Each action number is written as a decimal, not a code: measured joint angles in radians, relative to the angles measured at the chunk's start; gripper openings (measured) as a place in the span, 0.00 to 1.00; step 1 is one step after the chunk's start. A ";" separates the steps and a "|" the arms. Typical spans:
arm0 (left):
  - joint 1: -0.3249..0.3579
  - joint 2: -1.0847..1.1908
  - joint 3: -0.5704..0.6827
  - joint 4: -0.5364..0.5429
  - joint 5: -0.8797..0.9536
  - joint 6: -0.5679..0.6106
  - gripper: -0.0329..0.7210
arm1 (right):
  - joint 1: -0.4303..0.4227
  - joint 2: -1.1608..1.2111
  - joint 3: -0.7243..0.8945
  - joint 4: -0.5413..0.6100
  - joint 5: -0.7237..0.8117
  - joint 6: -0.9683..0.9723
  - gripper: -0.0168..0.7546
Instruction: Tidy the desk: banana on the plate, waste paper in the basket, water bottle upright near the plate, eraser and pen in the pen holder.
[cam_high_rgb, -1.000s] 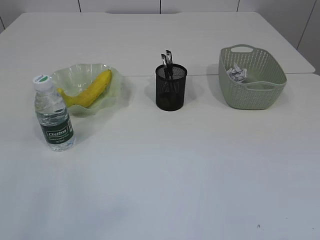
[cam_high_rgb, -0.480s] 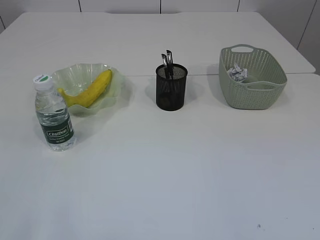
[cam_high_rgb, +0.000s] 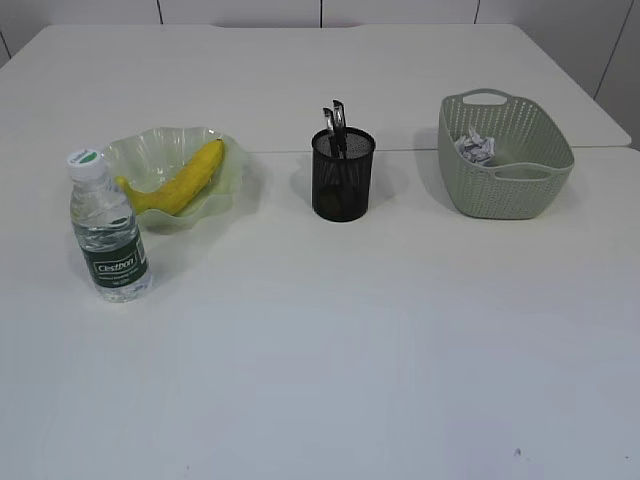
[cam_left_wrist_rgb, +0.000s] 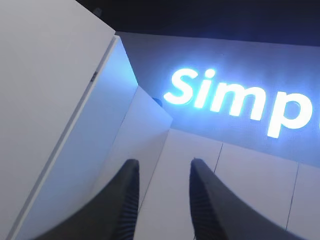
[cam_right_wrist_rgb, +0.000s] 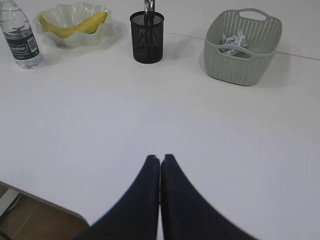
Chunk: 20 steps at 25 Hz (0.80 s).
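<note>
A yellow banana (cam_high_rgb: 182, 179) lies in the pale green plate (cam_high_rgb: 232, 170). Just in front of the plate a clear water bottle (cam_high_rgb: 108, 232) stands upright. The black mesh pen holder (cam_high_rgb: 342, 178) has a pen (cam_high_rgb: 336, 120) sticking out; the eraser is hidden. Crumpled waste paper (cam_high_rgb: 474, 146) lies inside the green basket (cam_high_rgb: 505, 190). Neither arm shows in the exterior view. My left gripper (cam_left_wrist_rgb: 162, 166) is open and empty, aimed up at a wall away from the desk. My right gripper (cam_right_wrist_rgb: 160, 158) is shut and empty, hovering over bare table near the front edge.
The right wrist view shows the bottle (cam_right_wrist_rgb: 19, 35), plate (cam_right_wrist_rgb: 71, 39), pen holder (cam_right_wrist_rgb: 147, 38) and basket (cam_right_wrist_rgb: 240, 65) in a row at the far side. The table's front corner (cam_right_wrist_rgb: 60, 210) drops off at the lower left. A lit sign (cam_left_wrist_rgb: 235, 97) glows on the wall.
</note>
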 joint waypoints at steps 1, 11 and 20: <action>0.000 0.000 -0.017 0.001 0.000 0.000 0.36 | 0.000 0.000 0.000 0.000 0.000 0.000 0.01; 0.000 -0.012 -0.113 0.016 -0.061 0.046 0.36 | 0.000 0.000 0.000 0.000 0.000 0.000 0.01; 0.000 -0.013 -0.113 0.016 -0.160 0.165 0.36 | 0.000 0.000 0.000 0.000 0.006 0.000 0.01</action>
